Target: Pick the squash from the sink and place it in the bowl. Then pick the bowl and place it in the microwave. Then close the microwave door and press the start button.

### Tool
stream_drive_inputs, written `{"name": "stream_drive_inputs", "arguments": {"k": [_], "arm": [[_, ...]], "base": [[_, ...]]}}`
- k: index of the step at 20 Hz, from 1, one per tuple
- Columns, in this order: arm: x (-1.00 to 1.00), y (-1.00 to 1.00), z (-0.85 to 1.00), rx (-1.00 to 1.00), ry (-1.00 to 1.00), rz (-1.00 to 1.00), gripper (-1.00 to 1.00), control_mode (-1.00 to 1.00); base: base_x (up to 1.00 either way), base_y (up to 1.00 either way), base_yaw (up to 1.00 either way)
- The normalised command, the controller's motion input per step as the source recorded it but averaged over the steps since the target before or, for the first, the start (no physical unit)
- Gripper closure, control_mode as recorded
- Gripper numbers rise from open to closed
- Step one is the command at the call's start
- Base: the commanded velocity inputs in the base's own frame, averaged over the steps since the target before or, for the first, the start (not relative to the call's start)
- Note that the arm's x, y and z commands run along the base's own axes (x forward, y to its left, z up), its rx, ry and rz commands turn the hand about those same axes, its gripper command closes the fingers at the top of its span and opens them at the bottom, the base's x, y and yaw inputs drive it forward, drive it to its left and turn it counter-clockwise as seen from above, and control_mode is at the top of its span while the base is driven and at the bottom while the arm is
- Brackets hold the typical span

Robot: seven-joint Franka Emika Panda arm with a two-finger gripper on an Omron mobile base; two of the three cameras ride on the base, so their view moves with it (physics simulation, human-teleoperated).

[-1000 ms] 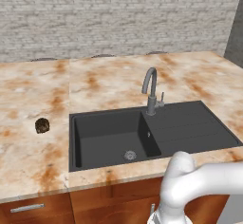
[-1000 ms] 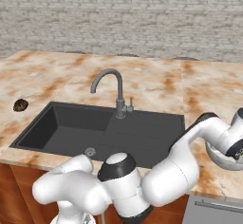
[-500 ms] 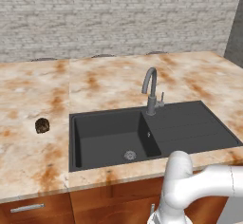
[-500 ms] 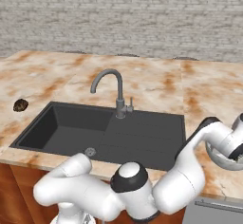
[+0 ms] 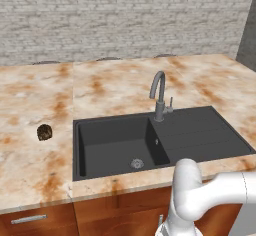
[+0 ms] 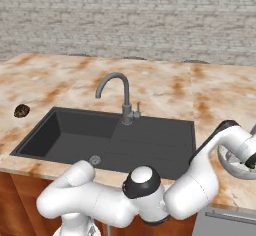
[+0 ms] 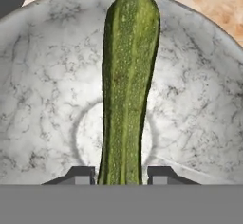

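My gripper (image 7: 121, 174) is open around the squash (image 7: 127, 85), one dark finger tip just clear of each side of its near end. In the hand view the green squash runs straight away from me along the line of the fingers, over the whitish marbled inside of the bowl (image 7: 42, 90), and its far end reaches toward the bowl's far rim (whether it touches the bottom I cannot tell). Marbled orange counter (image 7: 209, 0) shows past that rim.

In the right base view my arm bends low in front of the cabinets and up to the right, where my hand sits at the silver-grey bowl (image 6: 231, 165) on the counter just right of the sink (image 6: 150, 145). The dark basin (image 5: 117, 142) with its round drain (image 5: 137, 163) and curved faucet (image 5: 159, 94) lies to my left. A dark brown round lump (image 5: 45, 132) rests on the counter left of the sink.
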Motion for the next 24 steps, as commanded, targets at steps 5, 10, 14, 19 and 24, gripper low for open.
{"name": "stream_drive_inputs", "arguments": {"k": [5,10,14,19,24], "arm": [[-0.16,0.17,0.87,-0.03,0.10,0.00,-1.00,-1.00],[-0.45,0.85,0.19,-0.18,0.19,0.09,-1.00,-1.00],[-0.13,0.87,-0.82,-0.29,0.20,0.12,-1.00,-1.00],[-0.40,0.54,-0.50,-0.11,0.01,0.06,-1.00,-1.00],[-0.06,-0.03,-0.08,-0.04,-0.01,0.00,-1.00,-1.00]], "base": [[0.00,0.00,0.00],[0.00,0.00,0.00],[0.00,0.00,0.00],[0.00,0.00,0.00],[0.00,0.00,0.00]]}}
